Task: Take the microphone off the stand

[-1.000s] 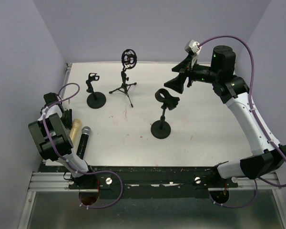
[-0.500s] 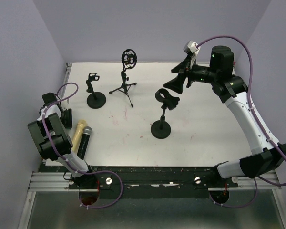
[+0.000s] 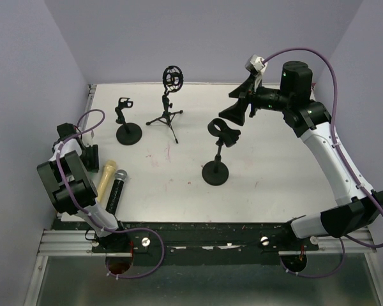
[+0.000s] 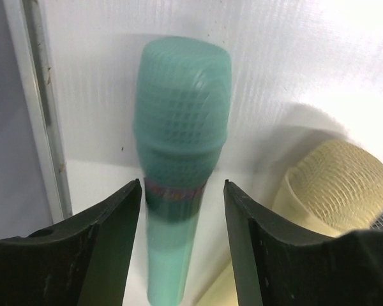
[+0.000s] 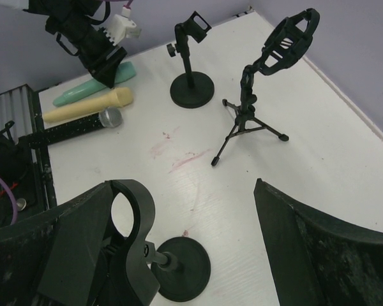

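Three microphones lie side by side on the table at the left: a teal one (image 4: 180, 115), a cream one (image 3: 106, 178) and a black one with a silver head (image 3: 115, 191). My left gripper (image 4: 182, 185) is open, low over the teal microphone, with a finger on each side and a gap to both. It hides that microphone in the top view. My right gripper (image 3: 233, 113) is open and empty, raised just above and behind the clip stand (image 3: 220, 137). The stand's clip (image 5: 129, 213) is empty and sits by the left finger in the right wrist view.
A second round-base stand (image 3: 125, 121) with an empty clip and a tripod stand (image 3: 170, 95) with an empty shock mount are at the back left. A metal rail (image 4: 41, 115) edges the table just left of the teal microphone.
The cream and black microphones have shifted a little to the right. The right arm has barely moved.
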